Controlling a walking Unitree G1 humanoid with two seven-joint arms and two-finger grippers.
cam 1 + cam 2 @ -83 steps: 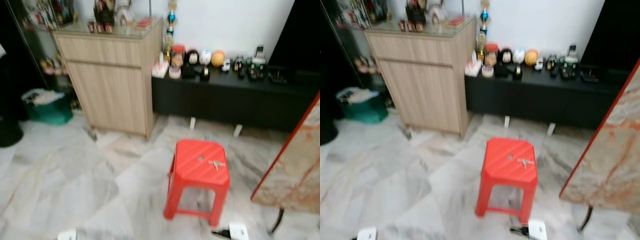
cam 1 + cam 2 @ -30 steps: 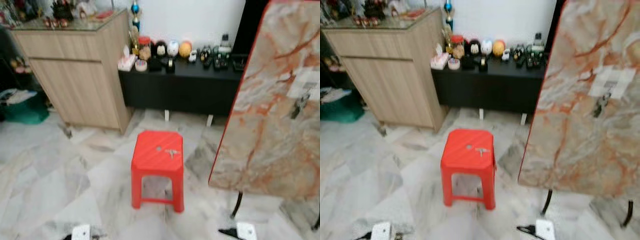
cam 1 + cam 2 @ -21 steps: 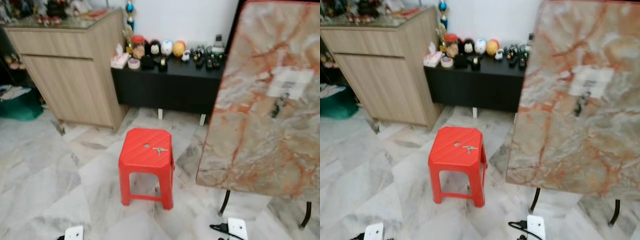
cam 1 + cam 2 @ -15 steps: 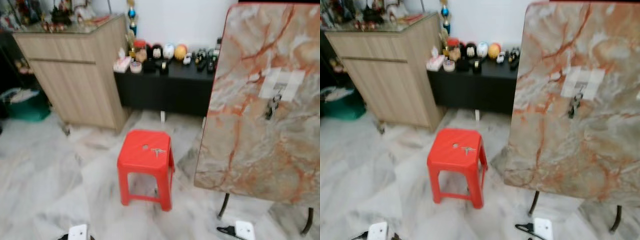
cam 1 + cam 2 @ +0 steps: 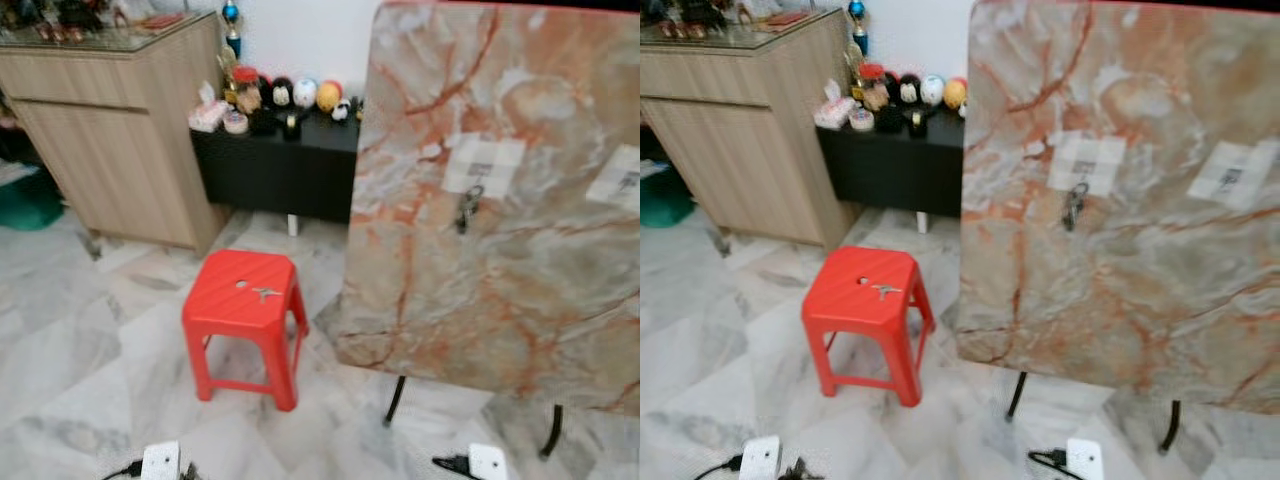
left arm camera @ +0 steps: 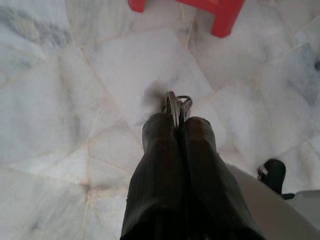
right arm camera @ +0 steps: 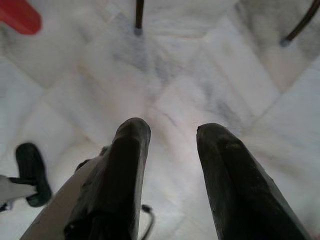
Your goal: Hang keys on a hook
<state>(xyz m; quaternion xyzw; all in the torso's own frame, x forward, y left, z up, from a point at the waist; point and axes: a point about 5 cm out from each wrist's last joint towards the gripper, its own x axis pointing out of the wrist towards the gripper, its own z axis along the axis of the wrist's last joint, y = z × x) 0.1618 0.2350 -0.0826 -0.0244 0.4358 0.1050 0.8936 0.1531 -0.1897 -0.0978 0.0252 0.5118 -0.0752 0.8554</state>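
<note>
I am pinching one metal key ring [image 6: 176,106] in my left gripper [image 6: 175,120]. My right gripper [image 7: 167,132] is hanging spread apart. One key [image 5: 266,293] is lying on one red plastic stool [image 5: 245,300].

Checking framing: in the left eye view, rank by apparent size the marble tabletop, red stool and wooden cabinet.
1. marble tabletop, nearest the camera.
2. wooden cabinet, cut off at the frame edge.
3. red stool.
</note>
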